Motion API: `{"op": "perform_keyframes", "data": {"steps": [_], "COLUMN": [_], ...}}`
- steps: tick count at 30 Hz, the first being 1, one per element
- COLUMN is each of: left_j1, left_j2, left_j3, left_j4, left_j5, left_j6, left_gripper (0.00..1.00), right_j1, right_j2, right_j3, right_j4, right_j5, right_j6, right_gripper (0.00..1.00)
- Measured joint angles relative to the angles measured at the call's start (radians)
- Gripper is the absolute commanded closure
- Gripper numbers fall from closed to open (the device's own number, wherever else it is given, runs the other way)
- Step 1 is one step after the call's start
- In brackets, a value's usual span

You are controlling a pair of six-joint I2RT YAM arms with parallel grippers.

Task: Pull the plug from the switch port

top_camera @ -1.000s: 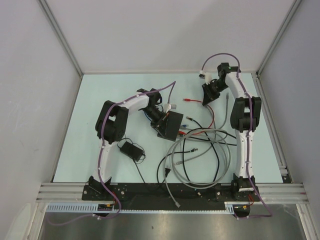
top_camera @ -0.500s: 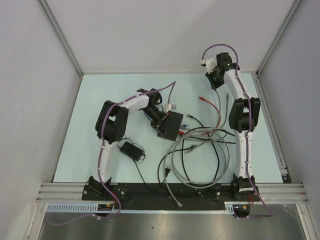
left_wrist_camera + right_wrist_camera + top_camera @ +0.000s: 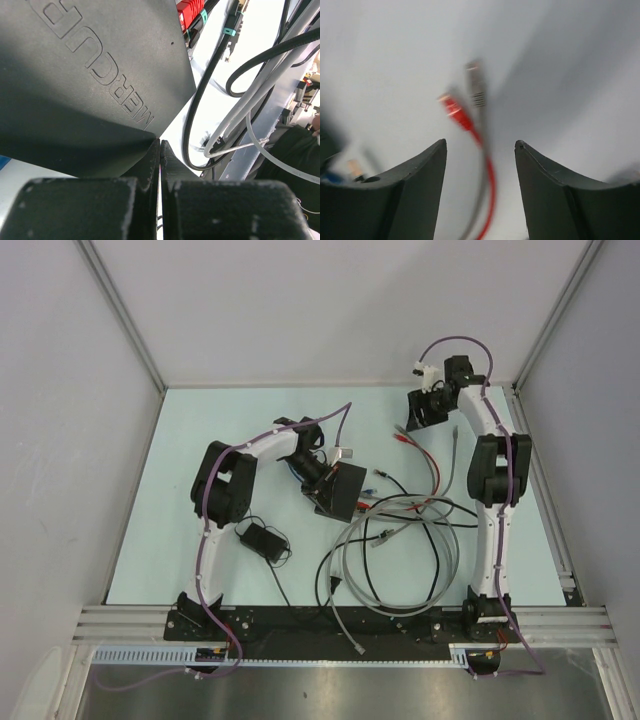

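The switch (image 3: 338, 490) sits pretty much dead centre of the counter (image 3: 200, 430). The left claw (image 3: 160, 150) is pinched fully closed with nothing between its fingers, tips right at the box's corner, and looks like it's bracing it. The right claw (image 3: 480, 145) is up at 1 o'clock, spread wide and empty, hovering over a loose red plug (image 3: 454, 109) and a grey plug (image 3: 476, 86) lying just beside each other. There's also a red connector (image 3: 190, 11) at the switch's 4 o'clock edge, can't tell if it's seated. Handling-wise, I'd guess these plugs are tiny, light, hard plastic with a latch tab that'll snap if forced, and the cord's springy. I'd grab the plug body and squeeze the tab, never the cord. The switch looks light enough to slide, so it wants pinning.
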Motion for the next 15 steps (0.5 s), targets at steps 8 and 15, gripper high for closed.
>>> {"op": "perform_keyframes", "data": {"steps": [8, 15], "left_j1": [0.0, 0.0], "left_j2": [0.0, 0.0], "left_j3": [0.0, 0.0], "left_j4": [0.0, -0.002], "left_j5": [-0.001, -0.003], "left_j6": [0.001, 0.002], "left_gripper": [1.0, 1.0], "right_j1": [0.057, 0.193], "right_j2": [-0.121, -0.08], "right_j3": [-0.24, -0.283], "right_j4": [-0.064, -0.257], "right_j5": [-0.401, -0.581], "right_j6": [-0.008, -0.147], "right_gripper": [0.48, 0.57]}}
